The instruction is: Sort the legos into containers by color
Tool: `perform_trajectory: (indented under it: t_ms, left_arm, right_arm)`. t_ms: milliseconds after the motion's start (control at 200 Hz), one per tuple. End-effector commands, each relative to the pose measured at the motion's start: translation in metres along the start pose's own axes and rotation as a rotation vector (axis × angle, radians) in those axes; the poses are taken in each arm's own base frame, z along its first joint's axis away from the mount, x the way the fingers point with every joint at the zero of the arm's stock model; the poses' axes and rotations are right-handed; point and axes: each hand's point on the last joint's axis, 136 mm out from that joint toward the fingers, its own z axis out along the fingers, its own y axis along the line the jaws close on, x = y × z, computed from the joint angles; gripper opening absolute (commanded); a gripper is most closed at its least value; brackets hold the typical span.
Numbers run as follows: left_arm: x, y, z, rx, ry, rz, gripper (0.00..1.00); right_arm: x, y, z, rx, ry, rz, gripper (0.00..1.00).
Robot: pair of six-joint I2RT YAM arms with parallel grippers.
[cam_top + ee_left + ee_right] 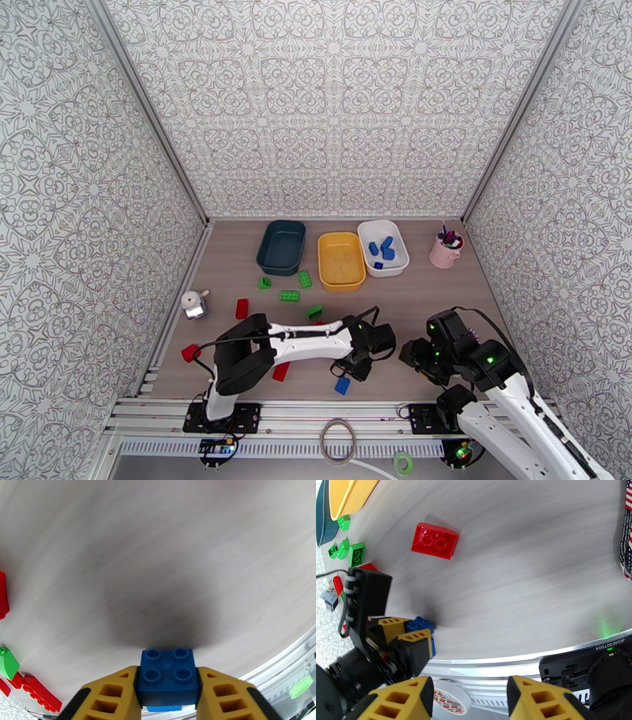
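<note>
left gripper point(166, 676) clamped on a blue four-stud lego point(168, 671), low by the surface's point(158, 559) near edge | right gripper point(468, 691) jaws apart, nothing in em | white tub point(397, 230) has a few blues | teal tub point(281, 249) + yellow tub point(341, 260) look empty | red legos point(242, 309) n green legos point(289, 295) all unsorted, so early days imo

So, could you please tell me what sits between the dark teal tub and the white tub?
The yellow tub stands between the dark teal tub and the white tub, in the top view.
</note>
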Motion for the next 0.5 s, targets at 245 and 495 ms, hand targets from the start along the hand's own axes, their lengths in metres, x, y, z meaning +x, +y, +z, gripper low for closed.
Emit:
perform_trajectory:
  t_ms: [245, 495]
  left_arm:
    - [-0.122, 0.053, -0.091, 0.265, -0.226, -0.161, 0.31]
    - [-0.228, 0.082, -0.131, 0.427, -0.361, -0.228, 0.31]
  right_arm:
    - [-0.057, 0.064, -0.009, 0.124, -0.044, 0.002, 0.51]
    - [-0.115, 0.115, 0.0, 0.192, -0.075, -0.122, 0.55]
